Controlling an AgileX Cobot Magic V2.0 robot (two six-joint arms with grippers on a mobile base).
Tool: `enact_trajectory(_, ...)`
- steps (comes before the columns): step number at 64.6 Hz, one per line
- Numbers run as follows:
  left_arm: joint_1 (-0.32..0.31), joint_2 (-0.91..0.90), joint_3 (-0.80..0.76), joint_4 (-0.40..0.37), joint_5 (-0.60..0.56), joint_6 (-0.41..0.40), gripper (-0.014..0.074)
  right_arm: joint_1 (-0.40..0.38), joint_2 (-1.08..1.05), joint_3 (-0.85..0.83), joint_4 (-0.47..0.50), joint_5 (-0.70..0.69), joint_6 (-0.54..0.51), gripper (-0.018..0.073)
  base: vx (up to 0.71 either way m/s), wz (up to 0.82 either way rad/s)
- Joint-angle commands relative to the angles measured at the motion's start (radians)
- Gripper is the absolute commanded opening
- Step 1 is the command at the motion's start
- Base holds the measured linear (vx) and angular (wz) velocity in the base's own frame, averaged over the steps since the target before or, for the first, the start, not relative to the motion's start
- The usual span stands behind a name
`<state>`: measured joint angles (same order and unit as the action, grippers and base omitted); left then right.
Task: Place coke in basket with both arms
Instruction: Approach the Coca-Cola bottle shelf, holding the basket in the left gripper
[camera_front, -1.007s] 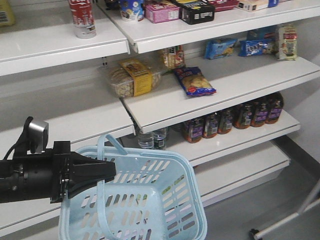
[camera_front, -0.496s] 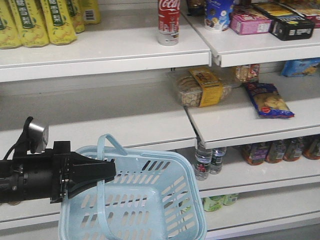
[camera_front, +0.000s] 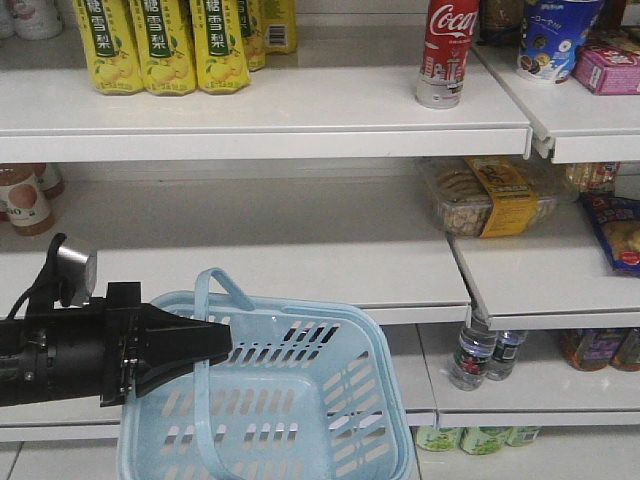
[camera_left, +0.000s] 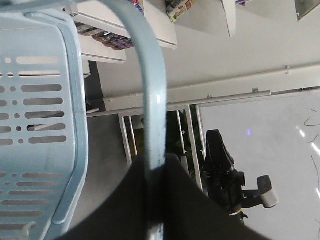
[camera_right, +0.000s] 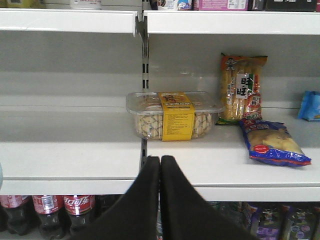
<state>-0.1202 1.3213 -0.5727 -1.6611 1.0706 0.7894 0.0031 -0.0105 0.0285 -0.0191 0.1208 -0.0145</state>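
Shelving is filling the front view. The top shelf (camera_front: 270, 130) is running across the upper part of the frame, its white lip ending at the upper right, where another board is beginning. A bare stretch is lying open on it between the yellow bottles (camera_front: 160, 45) at upper left and the coke (camera_front: 447, 50) at upper right. The middle shelf (camera_front: 250, 250) below is lying bare across the centre (a clear snack tub (camera_front: 490, 195) is sitting at its right end). The basket (camera_front: 300, 312) is hanging at bottom centre with its mouth facing up, below both shelves and well apart from the coke.

The left gripper (camera_front: 222, 345) is reaching in from the lower left, with a small grey box (camera_front: 75, 265) riding on its arm. Its jaws are pinching shut around the basket's loop handle (camera_left: 152, 100), which in the left wrist view is running up from between the black fingers (camera_left: 190, 215). The right gripper (camera_right: 160, 165), at the bottom centre of its own view, is holding nothing, its two fingers pressing flat together and pointing toward the snack tub.

The coke is standing upright near the right end of the top shelf, apart from its neighbours. It is showing red above with white script, and silver-grey below with a red skyline print.
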Motion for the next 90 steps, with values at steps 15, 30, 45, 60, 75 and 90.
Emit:
enact_trajectory(15,0.000,-0.027,-0.022,-0.116,0.070,0.005,-0.0006,-0.001,-0.013,0.008,-0.004,-0.078,-0.003,-0.0010,0.03,0.12)
enact_trajectory(30,0.000,-0.027,-0.022,-0.116,0.070,0.005,-0.0006,-0.001,-0.013,0.008,-0.004,-0.078,-0.003,-0.0010,0.03,0.07)
enact_trajectory(45,0.000,-0.027,-0.022,-0.116,0.070,0.005,-0.0006,-0.001,-0.013,0.008,-0.004,-0.078,-0.003,-0.0010,0.04,0.06)
enact_trajectory(60,0.000,-0.027,-0.022,-0.116,0.070,0.005,-0.0006,-0.001,-0.013,0.008,-0.004,-0.078,-0.003,-0.0010,0.06,0.06)
enact_trajectory(75,0.000,-0.027,-0.022,-0.116,0.070,0.005,-0.0006,-0.001,-0.013,0.008,-0.004,-0.078,-0.003,-0.0010,0.06,0.00)
enact_trajectory(90,0.000,-0.027,-0.022,-0.116,0.070,0.005,-0.0006,-0.001,-0.013,0.008,-0.004,-0.078,-0.003,-0.0010,0.06,-0.02)
